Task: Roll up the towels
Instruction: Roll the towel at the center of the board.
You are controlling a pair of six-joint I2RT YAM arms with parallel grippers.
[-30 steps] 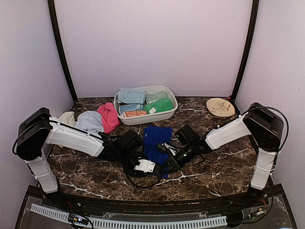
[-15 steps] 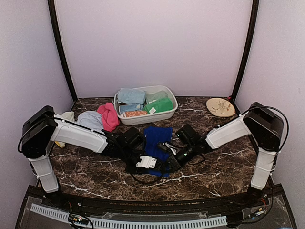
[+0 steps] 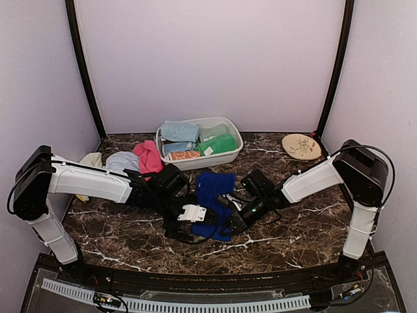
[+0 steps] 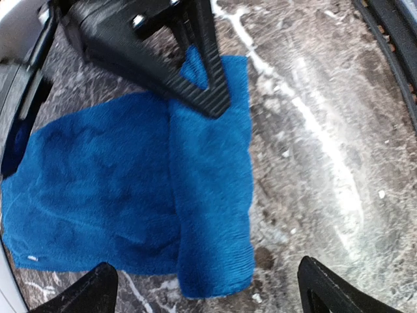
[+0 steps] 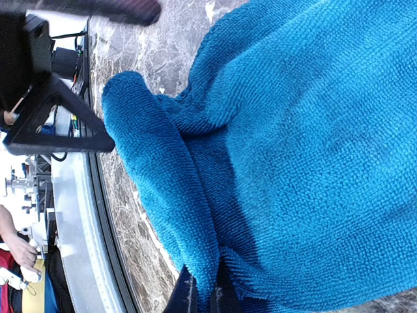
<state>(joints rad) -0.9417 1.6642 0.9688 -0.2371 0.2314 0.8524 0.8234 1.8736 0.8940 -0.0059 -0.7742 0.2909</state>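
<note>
The royal blue towel (image 3: 213,191) lies flat on the marble table in front of the tub, its near end folded over into a thick first turn (image 4: 212,215). My right gripper (image 3: 227,223) is shut on that folded edge at its right end; the right wrist view shows the fingers (image 5: 195,297) pinching the cloth (image 5: 293,150). My left gripper (image 3: 201,219) is open and empty at the left end of the fold, one fingertip (image 4: 88,293) on either side of it, not touching. The right gripper's fingers (image 4: 195,72) show at the far end of the fold.
A white oval tub (image 3: 234,153) at the back holds several rolled towels, pale blue and green among them. A pink towel (image 3: 149,159), a pale blue one (image 3: 122,163) and a cream cloth (image 3: 91,160) lie back left. A round tan plate (image 3: 301,146) sits back right.
My left gripper has risen a little at the left end of the towel's fold. The right gripper has stayed shut on the fold.
</note>
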